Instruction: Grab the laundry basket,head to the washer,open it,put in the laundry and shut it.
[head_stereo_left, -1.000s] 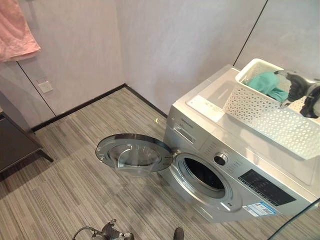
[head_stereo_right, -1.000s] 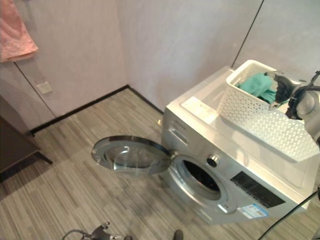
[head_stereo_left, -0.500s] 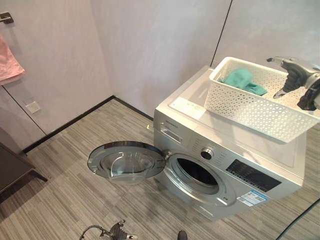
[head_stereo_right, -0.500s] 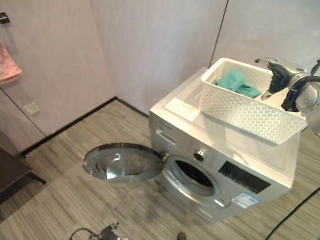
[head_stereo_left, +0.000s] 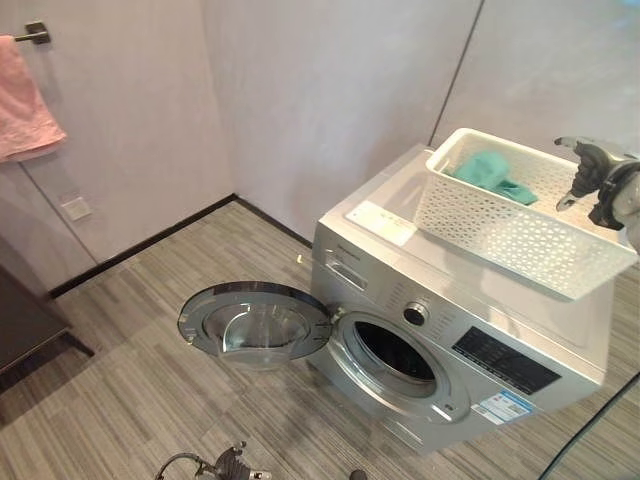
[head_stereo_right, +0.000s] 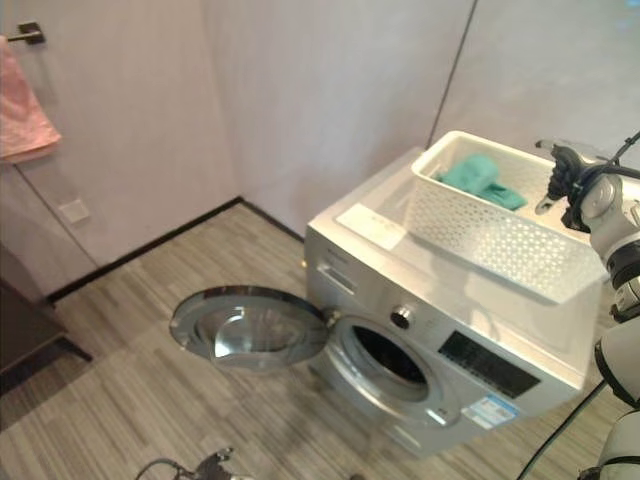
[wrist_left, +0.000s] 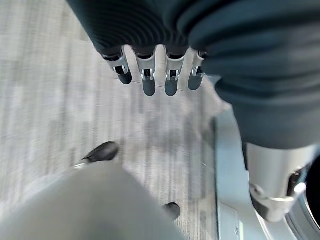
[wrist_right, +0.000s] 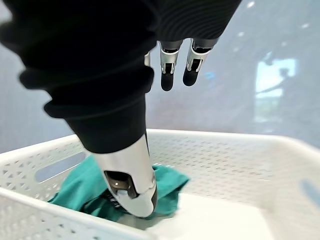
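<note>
A silver front-loading washer (head_stereo_left: 440, 330) stands against the wall with its round door (head_stereo_left: 255, 325) swung open to the left and the dark drum opening (head_stereo_left: 395, 352) showing. A white perforated laundry basket (head_stereo_left: 500, 225) rests on top of the washer. A teal cloth (head_stereo_left: 487, 172) lies at the basket's far end. My right hand (head_stereo_left: 592, 165) hovers above the basket's right end, open and holding nothing. In the right wrist view its thumb (wrist_right: 127, 175) points down over the teal cloth (wrist_right: 80, 192). My left hand (wrist_left: 145, 75) hangs open over the floor beside the washer.
A pink towel (head_stereo_left: 25, 100) hangs from a rail on the left wall, above a wall socket (head_stereo_left: 74, 208). A dark piece of furniture (head_stereo_left: 25, 330) stands at the left edge. Grey wood-look floor (head_stereo_left: 150, 400) spreads in front of the open door.
The view has shifted as the camera moved. My right hand has moved a little away from the teal cloth, toward the basket's right end. The basket stays on the washer.
</note>
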